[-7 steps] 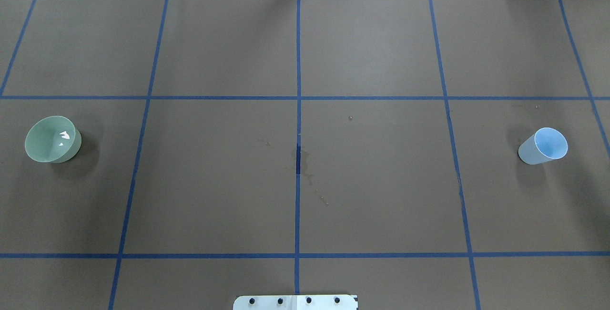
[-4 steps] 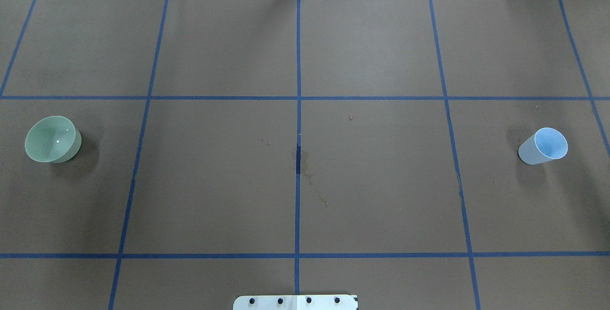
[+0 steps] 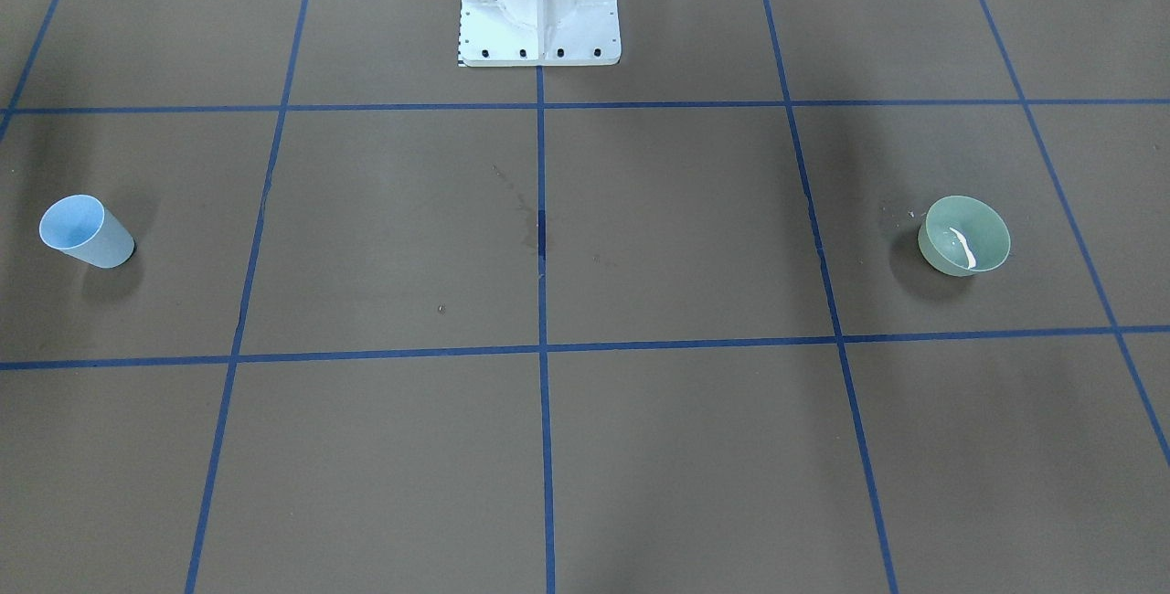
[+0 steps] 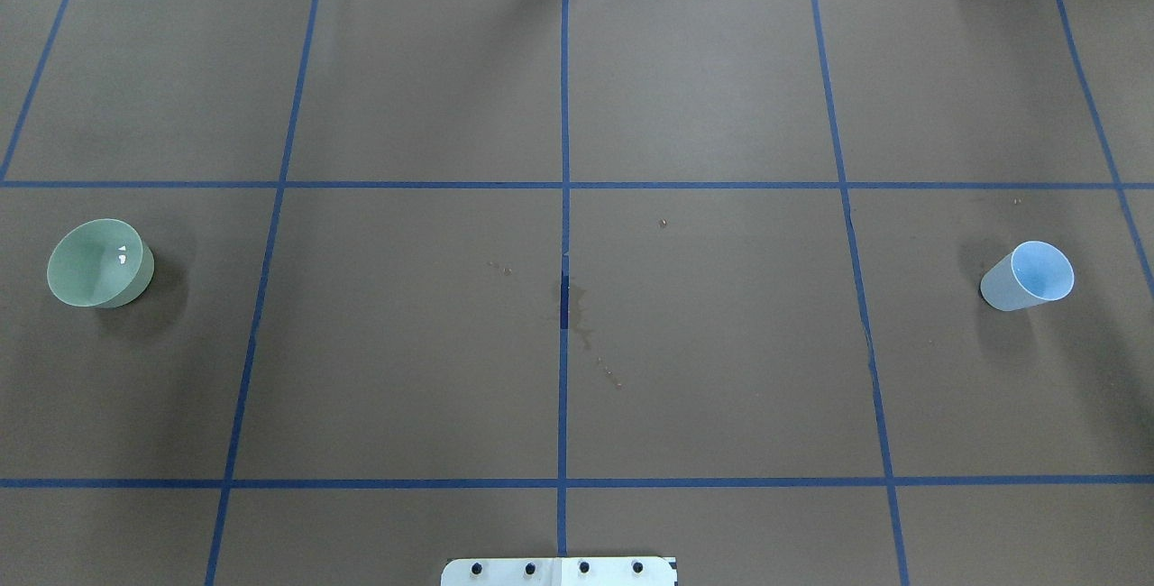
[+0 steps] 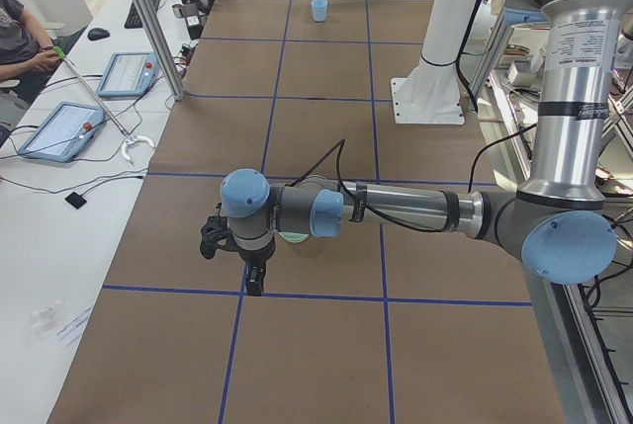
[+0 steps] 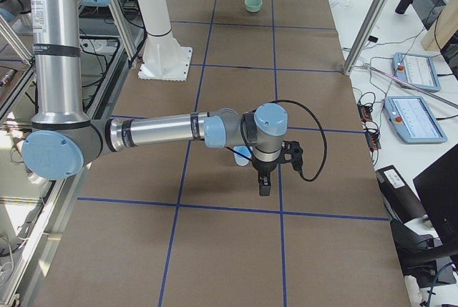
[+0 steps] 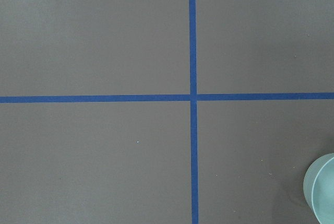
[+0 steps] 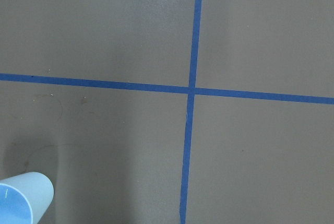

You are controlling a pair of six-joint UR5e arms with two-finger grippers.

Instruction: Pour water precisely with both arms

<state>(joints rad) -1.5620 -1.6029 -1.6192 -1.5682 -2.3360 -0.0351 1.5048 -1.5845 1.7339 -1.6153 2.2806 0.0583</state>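
Water (image 4: 122,254): a white glint in the pale green round bowl (image 4: 90,270) at the left end of the brown paper-covered bench (image 4: 721,370); pale blue plastic cup (image 4: 1028,278) stands well apart at the right end. Left pincer (image 5: 255,281) and right pincer (image 6: 264,182) hang off-centre above bowl and cup; can't tell how wide either is, neither vessel gripped. Risk: an off-centre grab tips or squashes thin walls and spills; only damp stains (image 4: 586,334) lie between.

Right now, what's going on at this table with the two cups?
Neither cup is held yet. A green cup with a little water stands at one end of the brown table, a blue cup at the other. The left arm hangs close by the green cup, the right arm by the blue one. No pouring has begun.
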